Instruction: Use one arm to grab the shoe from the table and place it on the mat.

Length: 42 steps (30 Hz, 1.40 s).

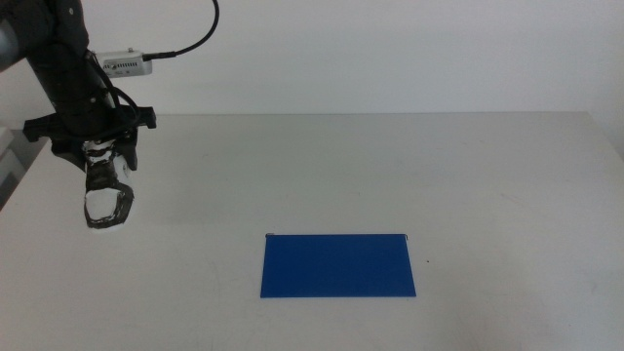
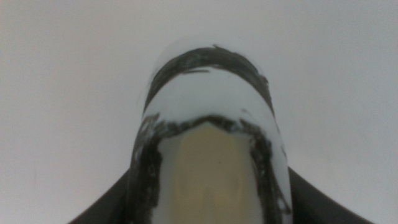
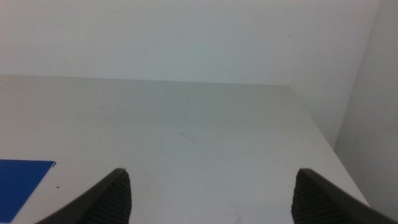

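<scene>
The left arm [image 1: 68, 88] reaches in at the far left of the white table [image 1: 390, 166]. My left gripper [image 1: 100, 168] is shut on the small white shoe with dark trim [image 1: 105, 200], which hangs heel-up above the table. The left wrist view shows the shoe [image 2: 208, 124] close up between the two dark jaws. The blue mat [image 1: 337, 265] lies flat near the table's front centre, well to the right of the held shoe; its corner shows in the right wrist view [image 3: 18, 180]. My right gripper [image 3: 211, 193] is open and empty, out of the middle view.
A white wall stands behind the table. The table's right edge [image 3: 323, 137] shows in the right wrist view. A small dark speck [image 1: 427, 260] lies just right of the mat.
</scene>
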Available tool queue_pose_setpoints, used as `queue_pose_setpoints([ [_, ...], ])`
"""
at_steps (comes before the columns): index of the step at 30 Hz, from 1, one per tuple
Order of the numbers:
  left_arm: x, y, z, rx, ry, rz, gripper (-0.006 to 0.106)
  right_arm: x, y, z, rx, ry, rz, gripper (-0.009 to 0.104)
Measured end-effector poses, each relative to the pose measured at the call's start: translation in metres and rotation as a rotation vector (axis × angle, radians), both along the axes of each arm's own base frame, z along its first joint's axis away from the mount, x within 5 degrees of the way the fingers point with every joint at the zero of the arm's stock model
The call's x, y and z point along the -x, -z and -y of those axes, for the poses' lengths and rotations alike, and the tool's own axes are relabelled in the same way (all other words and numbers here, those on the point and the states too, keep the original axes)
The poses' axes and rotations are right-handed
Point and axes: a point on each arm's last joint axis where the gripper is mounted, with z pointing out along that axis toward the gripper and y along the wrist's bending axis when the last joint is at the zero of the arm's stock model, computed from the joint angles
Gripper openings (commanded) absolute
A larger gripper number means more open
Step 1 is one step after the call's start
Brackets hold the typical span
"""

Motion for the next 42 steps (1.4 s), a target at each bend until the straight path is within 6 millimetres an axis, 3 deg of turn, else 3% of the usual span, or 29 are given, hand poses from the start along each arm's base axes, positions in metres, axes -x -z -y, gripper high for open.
queue_pose_setpoints([
  [6,0.031,-0.013,0.029,0.006,0.040,-0.013,-0.001,0.000,0.000,0.000,0.000,0.000,0.000,0.066],
  [12,0.051,-0.014,0.066,0.015,0.071,-0.036,-0.001,0.000,0.000,0.000,0.000,0.000,0.000,0.066],
  [20,0.065,-0.009,0.130,0.028,0.128,-0.048,0.000,0.000,0.000,0.000,0.000,0.000,0.000,0.066],
  [34,0.073,0.015,0.263,0.093,0.305,-0.046,0.000,0.000,0.000,0.000,0.000,0.000,0.000,0.066],
  [38,0.076,0.031,0.281,0.094,0.330,-0.075,0.000,0.000,0.000,0.000,0.000,0.000,0.000,0.066],
  [42,0.076,0.037,0.283,0.089,0.359,-0.086,0.000,0.000,0.000,0.000,0.000,0.000,0.000,0.066],
])
